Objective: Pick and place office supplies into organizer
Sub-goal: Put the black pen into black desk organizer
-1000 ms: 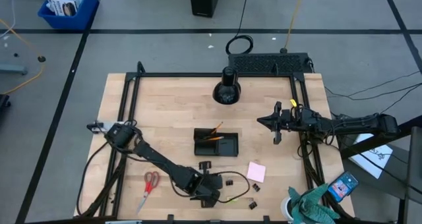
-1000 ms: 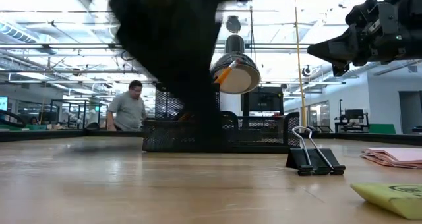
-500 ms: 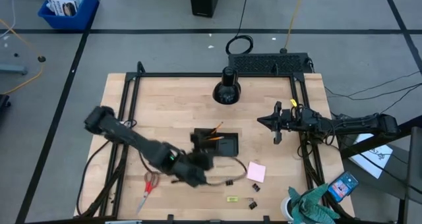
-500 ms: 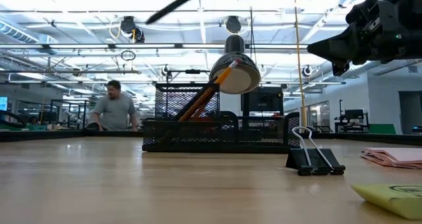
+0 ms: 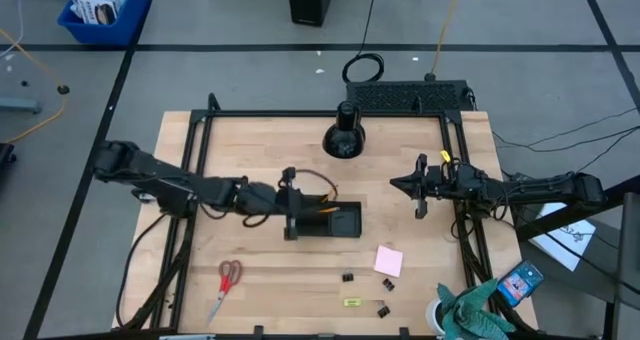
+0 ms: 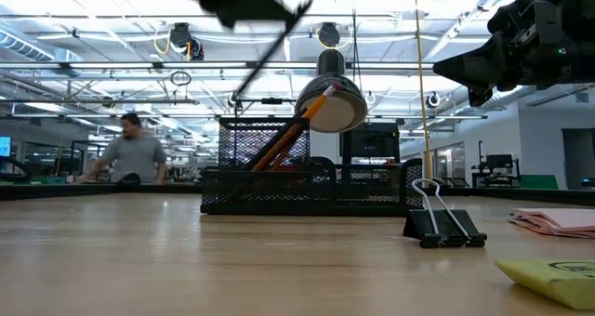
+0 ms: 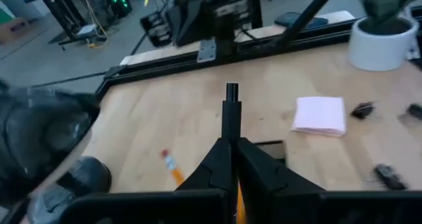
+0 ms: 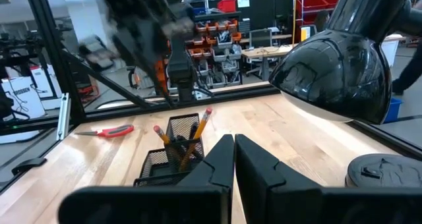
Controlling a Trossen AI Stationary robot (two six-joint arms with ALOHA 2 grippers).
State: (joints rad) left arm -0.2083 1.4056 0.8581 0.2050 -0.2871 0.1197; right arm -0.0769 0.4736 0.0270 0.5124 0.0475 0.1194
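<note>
A: Left gripper (image 5: 291, 218) status?

B: High view: at the left end of the organizer (image 5: 340, 222), centre of frame. Jaws pressed together on a dark pen (image 7: 231, 115); left wrist view shows it sticking out past the fingertips, over the tabletop (image 5: 260, 155).

A: Right gripper (image 5: 420, 192)?

B: Waiting at right of frame, mid-height, apart from the supplies. Right wrist view: jaws pressed together, nothing between them.

A: Organizer contents?

B: Orange pencils (image 5: 322, 201) leaning in the mesh cup at its upper left part. Rest of the tray too dark to read.

A: Loose items?

B: Red-handled scissors (image 5: 226, 284) lower left of the high view. Pink sticky-note pad (image 5: 389, 261) lower right of the organizer, well apart from it. Binder clips (image 5: 348, 277) below it, one more near the bottom edge by the yellow-green piece (image 5: 351, 302). Low view: one clip (image 6: 442, 223) sits upright at right, pad edge beyond it.

A: Other?

B: Black cone-shaped object (image 5: 343, 136) top centre. Person (image 6: 125, 155) in the room behind, left of the low view.
</note>
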